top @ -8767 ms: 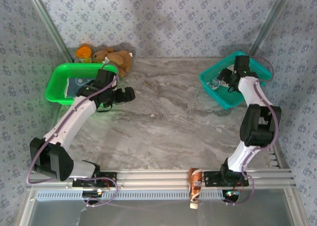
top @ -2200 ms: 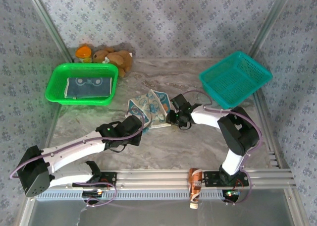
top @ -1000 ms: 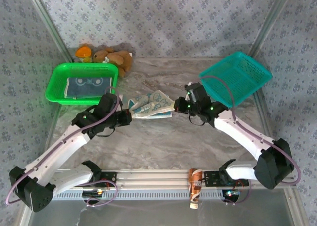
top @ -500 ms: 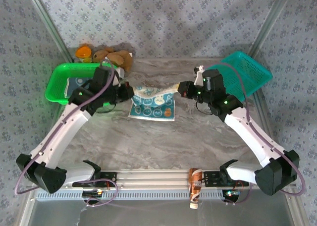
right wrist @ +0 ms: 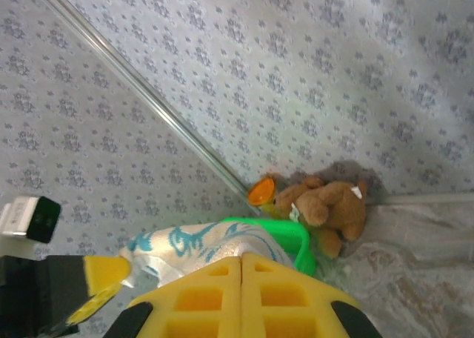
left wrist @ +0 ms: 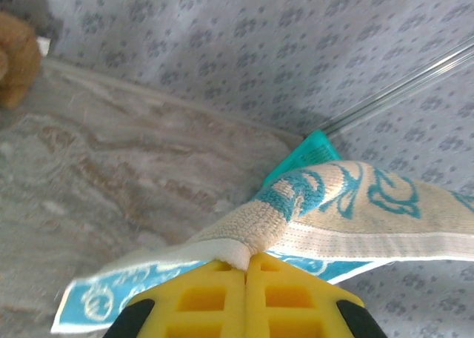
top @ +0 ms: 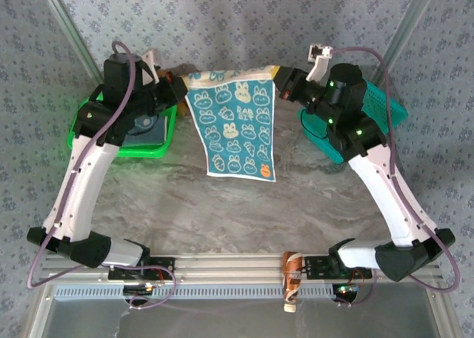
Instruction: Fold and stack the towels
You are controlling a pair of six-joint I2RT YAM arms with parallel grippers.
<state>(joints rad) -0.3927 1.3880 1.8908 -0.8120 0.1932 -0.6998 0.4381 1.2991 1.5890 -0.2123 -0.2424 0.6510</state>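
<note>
- Towel, blue with cream rabbit motifs, hangs spread flat between the two hands at the far side of the scene, above the tabletop; whether its lower edge touches the surface cannot be told.
- Left hand is closed on one upper corner, the terry bunched where the yellow pads meet.
- Right hand is closed on the other upper corner, cloth gathered at its pads.
- Step in hand, by judgement: the towel is held up and opened out, ready for its first fold.
- Next move likely calls for lowering it flat onto the tabletop, both hands keeping level so the top edge stays taut and the corners line up.
- Cloth looks thin, looped and limp, with a paler hemmed border; it would sag or twist if one corner slipped.
- Tabletop is smooth, marbled grey-brown.
- Green basket, far left, is rigid slotted plastic and holds a folded blue-grey towel, where the stack seems to belong.
- Teal basket of open mesh stands far right.
</note>
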